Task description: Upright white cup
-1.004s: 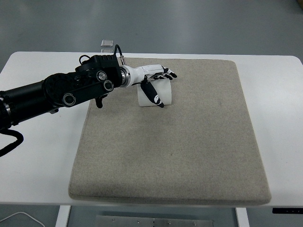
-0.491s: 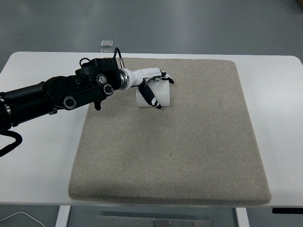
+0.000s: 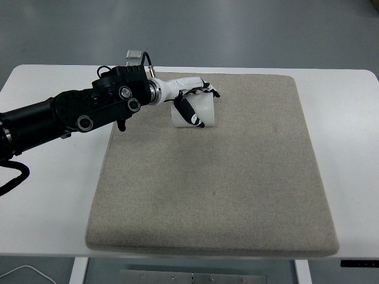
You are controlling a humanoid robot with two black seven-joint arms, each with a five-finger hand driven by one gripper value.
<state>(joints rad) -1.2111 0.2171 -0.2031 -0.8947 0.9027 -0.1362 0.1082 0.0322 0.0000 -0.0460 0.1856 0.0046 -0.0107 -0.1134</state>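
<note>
A white cup [image 3: 200, 113] lies on its side on the beige mat [image 3: 237, 177] near its far left part. My left hand [image 3: 195, 102], white with black fingertips, is wrapped around the cup's upper left side, thumb in front and fingers over the back. The black left arm [image 3: 71, 112] reaches in from the left edge. The cup's left part is hidden behind the hand. The right arm is out of view.
The mat covers most of the white table [image 3: 41, 177]. A small clear block [image 3: 135, 55] lies at the table's far edge behind the arm. Grey floor shows beyond the table.
The hand and the cup have shifted slightly toward the far side of the mat, and the wrist sits a little higher. The grasp on the cup stays the same.
</note>
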